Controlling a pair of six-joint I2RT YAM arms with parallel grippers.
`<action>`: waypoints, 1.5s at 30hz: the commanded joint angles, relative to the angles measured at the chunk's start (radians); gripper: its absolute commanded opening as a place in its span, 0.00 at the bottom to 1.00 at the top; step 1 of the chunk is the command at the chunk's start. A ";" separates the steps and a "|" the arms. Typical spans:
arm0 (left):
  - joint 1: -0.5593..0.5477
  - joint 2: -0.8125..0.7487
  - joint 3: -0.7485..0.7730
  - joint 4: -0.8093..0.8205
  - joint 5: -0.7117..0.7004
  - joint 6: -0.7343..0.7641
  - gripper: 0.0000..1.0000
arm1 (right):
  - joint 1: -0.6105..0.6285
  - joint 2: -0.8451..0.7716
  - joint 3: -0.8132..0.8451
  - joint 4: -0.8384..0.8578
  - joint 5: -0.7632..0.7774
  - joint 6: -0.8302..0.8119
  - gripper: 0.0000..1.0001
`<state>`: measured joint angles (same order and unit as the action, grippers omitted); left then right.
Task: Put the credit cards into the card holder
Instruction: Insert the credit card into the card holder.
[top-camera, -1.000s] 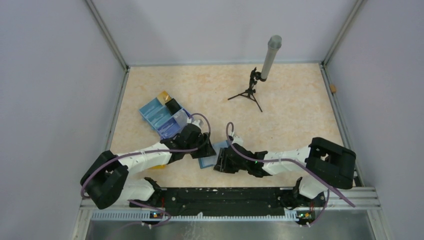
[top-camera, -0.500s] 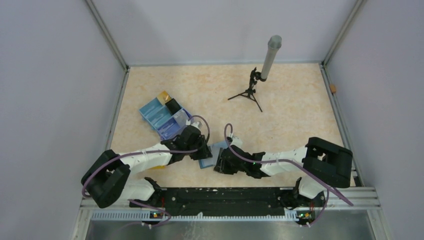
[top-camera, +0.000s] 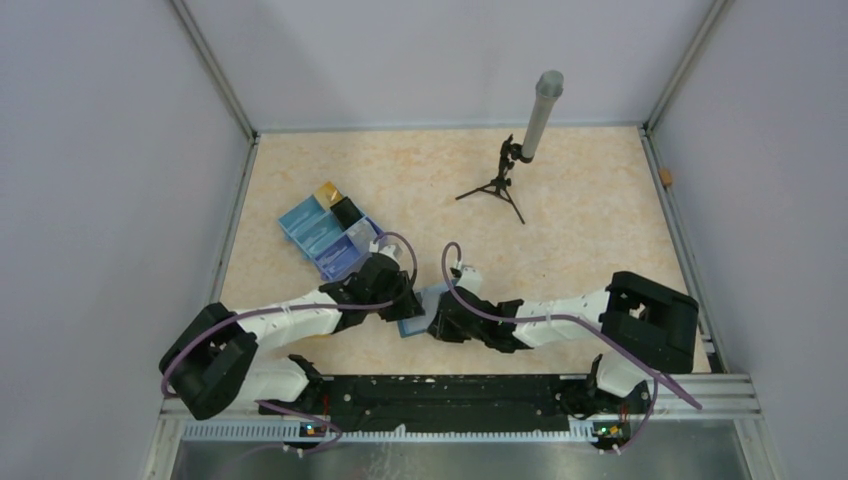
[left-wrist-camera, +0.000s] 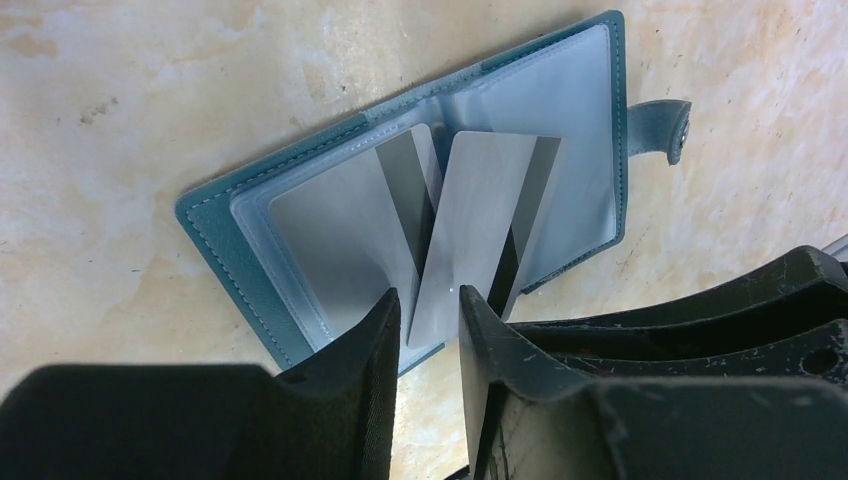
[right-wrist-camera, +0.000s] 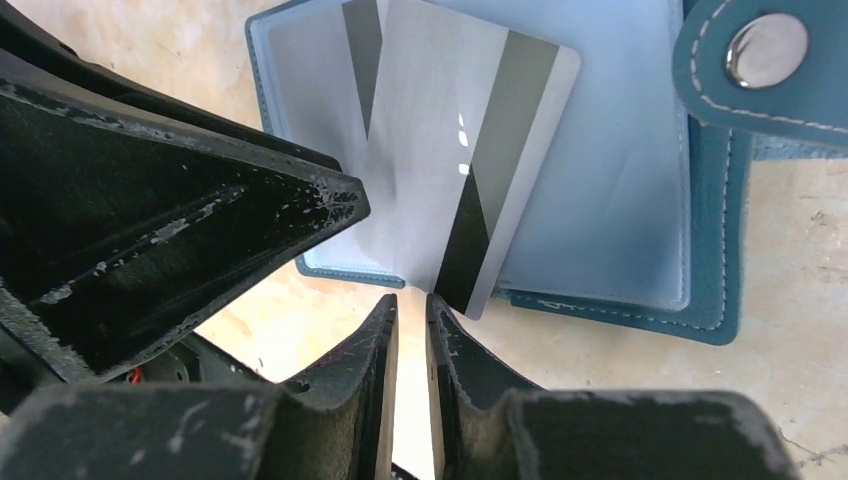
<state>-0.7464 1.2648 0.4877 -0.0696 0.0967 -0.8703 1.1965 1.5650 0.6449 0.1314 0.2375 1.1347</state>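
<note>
Well, the silvery credit card (left-wrist-camera: 480, 210) with the dark stripe stands tilted over the open card holder (left-wrist-camera: 218, 250). Its far end rests on the pale inside of the holder and its near end reaches back between the fingers of my left gripper (left-wrist-camera: 428, 295). That gripper looks part open, with the card's end sitting loosely between the fingers. My right gripper (right-wrist-camera: 411, 305) has its jaws drawn almost together. The card's lower corner sits just ahead of its fingertips, and I cannot tell whether it pinches that corner or only touches it.

The holder lies flat on the worktop (left-wrist-camera: 120, 120), directly ahead of both grippers, with its clasp (left-wrist-camera: 665, 115) hanging off the far side.

I judge the card to be light, stiff and glossy. Squeezed by the edges it could bow and spring out, so a grip on its flat faces near one short end would be safer. The holder is soft and light too, and I expect it to skid when pushed. One gripper should pin its teal rim while the other feeds the card in under the clear sleeve (left-wrist-camera: 590, 130).
</note>
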 joint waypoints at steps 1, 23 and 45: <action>0.003 -0.022 -0.017 -0.019 -0.025 -0.002 0.30 | 0.034 0.011 0.058 -0.046 0.035 -0.027 0.15; 0.014 -0.069 -0.024 -0.056 -0.052 -0.007 0.28 | 0.090 0.112 0.197 -0.281 0.179 -0.018 0.16; 0.025 -0.018 -0.022 -0.027 -0.030 -0.010 0.27 | 0.089 0.008 0.232 -0.441 0.309 -0.091 0.18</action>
<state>-0.7269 1.2354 0.4702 -0.0818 0.0696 -0.8860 1.2800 1.6508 0.8547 -0.2546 0.5220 1.0840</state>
